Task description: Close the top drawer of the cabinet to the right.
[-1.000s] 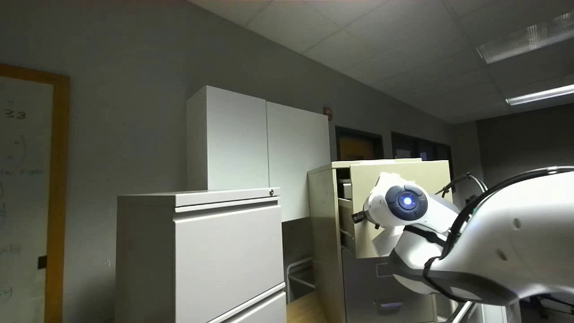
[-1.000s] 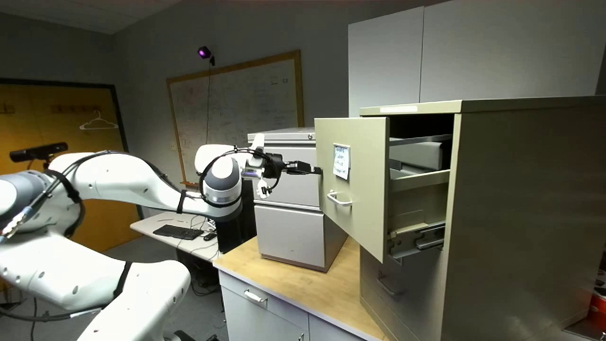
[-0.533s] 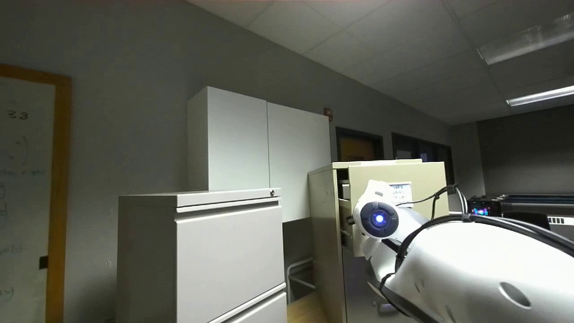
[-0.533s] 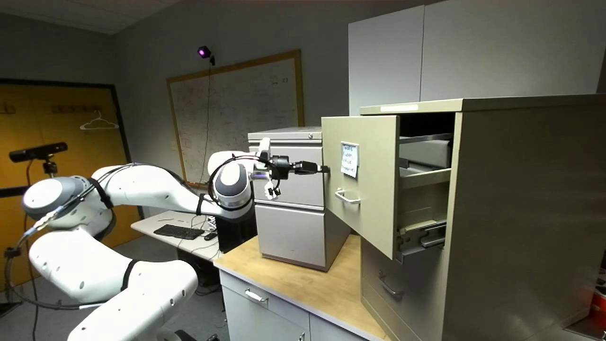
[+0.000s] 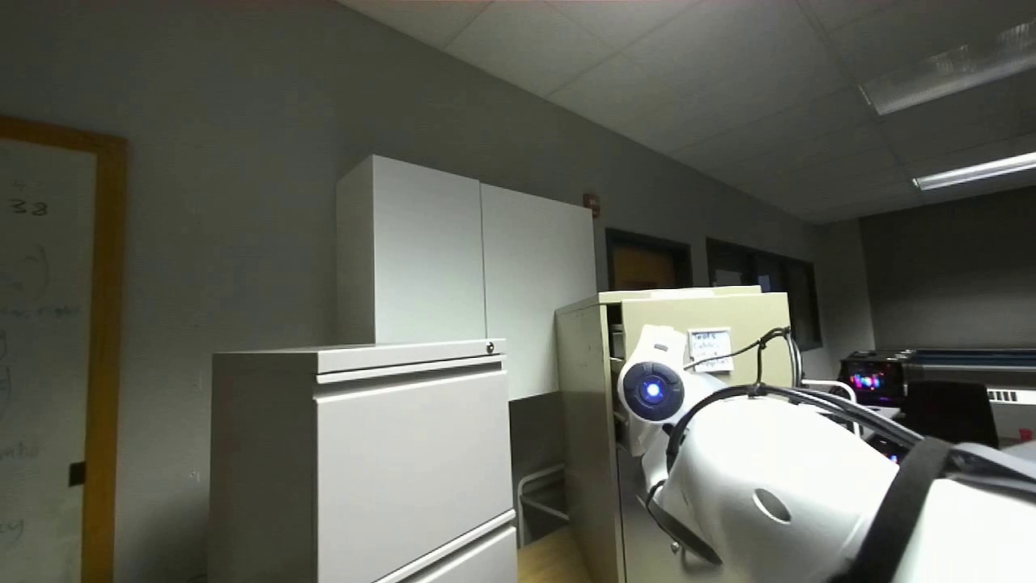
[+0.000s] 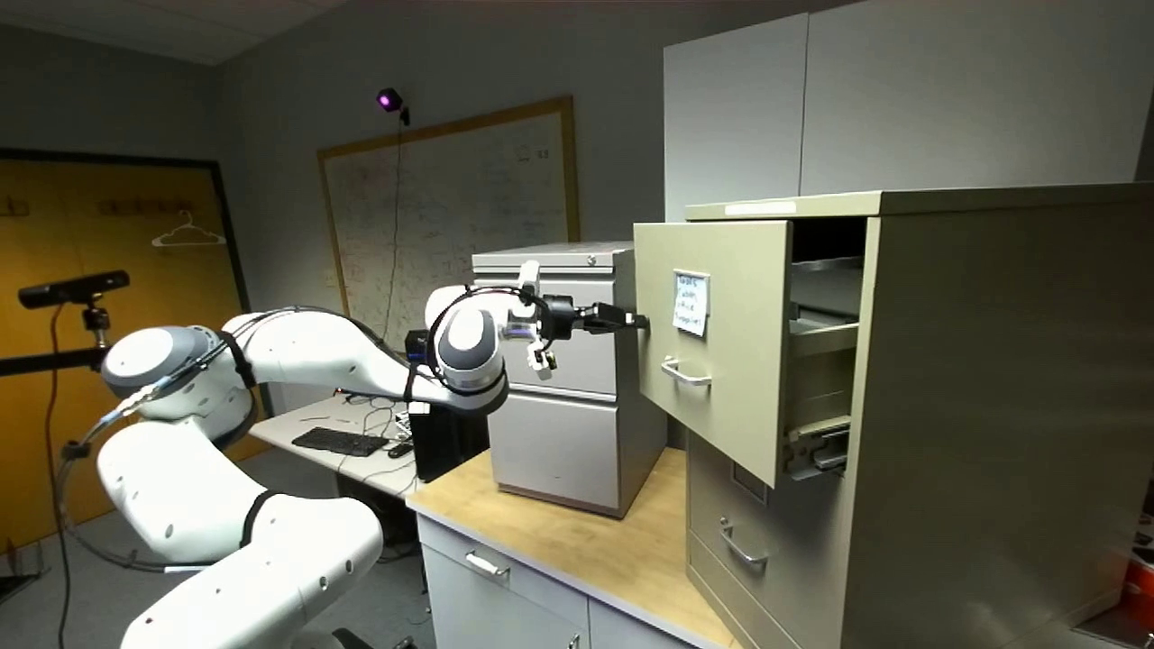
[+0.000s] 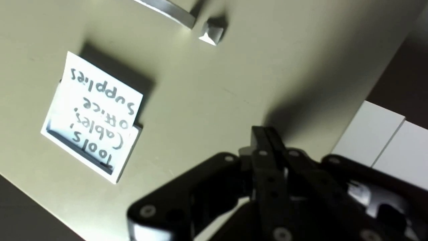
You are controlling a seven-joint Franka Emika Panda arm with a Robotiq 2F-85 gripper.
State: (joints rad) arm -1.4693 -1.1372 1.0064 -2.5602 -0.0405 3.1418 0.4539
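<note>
The beige cabinet stands near the grey cabinet. The top drawer of the beige one juts partway out. The pincer, its tips pressed together, touches the drawer's front between one side edge and the label.

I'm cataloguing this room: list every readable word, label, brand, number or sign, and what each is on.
"Tools, Cables, Office Supplies": white label on the top drawer, upside down in the wrist view.
"38", perhaps "33": whiteboard.
Other whiteboard writing: too faint or small to read.
White strip along the top edge of the cabinet: no readable text.
</note>
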